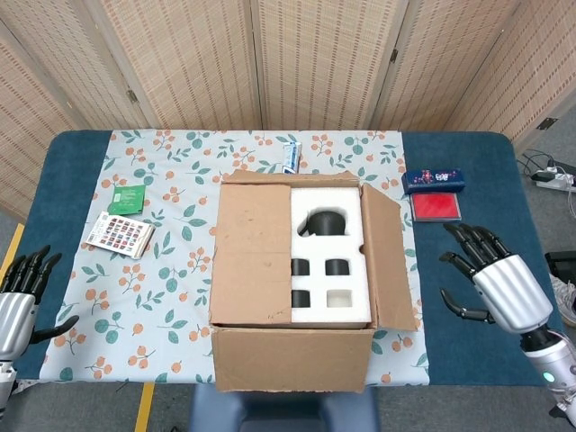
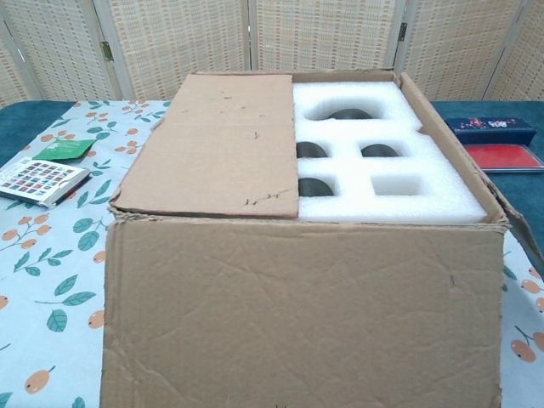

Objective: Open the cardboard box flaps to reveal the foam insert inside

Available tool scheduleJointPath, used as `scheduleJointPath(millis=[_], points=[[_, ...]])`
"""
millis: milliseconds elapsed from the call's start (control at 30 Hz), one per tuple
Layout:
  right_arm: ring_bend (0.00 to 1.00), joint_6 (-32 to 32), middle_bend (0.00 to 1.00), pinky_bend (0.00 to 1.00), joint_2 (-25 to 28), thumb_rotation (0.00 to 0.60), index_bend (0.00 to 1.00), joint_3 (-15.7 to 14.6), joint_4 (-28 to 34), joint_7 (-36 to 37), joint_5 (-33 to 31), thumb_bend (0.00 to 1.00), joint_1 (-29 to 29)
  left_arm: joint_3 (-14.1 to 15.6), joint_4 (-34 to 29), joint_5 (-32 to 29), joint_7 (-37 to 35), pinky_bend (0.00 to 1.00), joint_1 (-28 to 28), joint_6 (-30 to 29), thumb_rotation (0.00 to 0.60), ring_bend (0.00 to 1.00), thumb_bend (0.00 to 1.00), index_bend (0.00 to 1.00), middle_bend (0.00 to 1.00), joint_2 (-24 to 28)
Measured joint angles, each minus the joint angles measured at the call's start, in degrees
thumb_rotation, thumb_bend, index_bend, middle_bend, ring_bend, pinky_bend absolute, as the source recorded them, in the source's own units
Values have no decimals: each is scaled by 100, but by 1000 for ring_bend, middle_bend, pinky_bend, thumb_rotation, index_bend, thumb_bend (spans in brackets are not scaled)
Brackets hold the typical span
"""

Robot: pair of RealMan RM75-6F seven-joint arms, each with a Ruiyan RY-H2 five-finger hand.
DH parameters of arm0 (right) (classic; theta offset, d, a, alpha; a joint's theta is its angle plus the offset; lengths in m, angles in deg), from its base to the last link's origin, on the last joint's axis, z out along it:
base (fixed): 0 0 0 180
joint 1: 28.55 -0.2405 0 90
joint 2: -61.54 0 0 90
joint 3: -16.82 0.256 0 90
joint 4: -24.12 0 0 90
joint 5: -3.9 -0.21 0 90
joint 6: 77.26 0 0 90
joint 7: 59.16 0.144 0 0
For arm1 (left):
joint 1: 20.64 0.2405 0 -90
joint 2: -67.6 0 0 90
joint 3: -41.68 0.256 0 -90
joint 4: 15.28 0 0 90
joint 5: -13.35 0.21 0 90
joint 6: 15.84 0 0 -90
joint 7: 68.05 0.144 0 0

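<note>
The cardboard box (image 1: 288, 360) (image 2: 306, 323) stands at the table's front centre. Its left flap (image 1: 250, 254) (image 2: 217, 144) lies flat over the left half. Its right flap (image 1: 389, 256) hangs outward to the right. White foam insert (image 1: 329, 270) (image 2: 387, 174) shows in the right half, with dark items in several cut-outs. My right hand (image 1: 495, 279) hovers right of the box over the blue cloth, fingers spread, holding nothing, clear of the flap. At the table's front left corner is my left hand (image 1: 20, 301), fingers spread and empty. Neither hand shows in the chest view.
A blue case (image 1: 434, 180) (image 2: 491, 129) and red pad (image 1: 436, 207) (image 2: 501, 157) lie at the right rear. A green packet (image 1: 127, 197) (image 2: 64, 150) and a colourful card booklet (image 1: 120, 235) (image 2: 38, 178) sit left of the box. A small tube (image 1: 290, 157) lies behind it.
</note>
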Motion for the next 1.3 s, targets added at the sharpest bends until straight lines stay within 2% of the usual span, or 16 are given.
scheduleJointPath(millis=[67, 167, 300, 533, 700, 800, 867, 1100, 1300], points=[[64, 199, 33, 110, -145, 149, 275, -15, -15, -89, -29, 516, 197, -16, -109, 107, 40, 0, -99, 43, 600, 1, 252, 118, 94, 131], [62, 532, 33, 117, -477, 158, 275, -31, -109, -141, -99, 516, 506, -48, -396, 188, 110, 36, -276, 227, 600, 26, 311, 123, 143, 389], [60, 883, 30, 117, -824, 161, 275, -34, -343, 135, -180, 516, 822, -93, -878, 296, 292, 78, -557, 587, 600, 86, 389, 166, 191, 748], [43, 1392, 9, 117, -984, 161, 275, 57, -631, 548, -200, 517, 1175, -123, -1744, 708, 871, 99, -1247, 1499, 600, 123, 542, 250, 244, 1075], [41, 1491, 5, 117, -966, 160, 275, 61, -674, 768, -70, 517, 1294, -250, -2178, 715, 1044, 118, -1744, 2094, 600, 131, 667, 299, 263, 1147], [40, 1581, 4, 117, -928, 161, 276, 74, -690, 868, -30, 517, 1362, -407, -2343, 573, 1018, 119, -2097, 2470, 600, 131, 780, 347, 263, 1144], [41, 1610, 4, 117, -901, 160, 275, 81, -703, 951, -5, 517, 1397, -536, -2441, 414, 989, 119, -2373, 2751, 600, 131, 814, 363, 263, 1119], [40, 1614, 5, 117, -830, 161, 275, 120, -791, 1257, 38, 517, 1464, -863, -2572, -120, 1054, 159, -3098, 3415, 600, 162, 845, 386, 305, 807], [39, 1465, 5, 117, -817, 160, 276, 130, -836, 1345, 30, 517, 1463, -1038, -2284, -472, 1016, 108, -3598, 3747, 600, 131, 854, 422, 289, 302]])
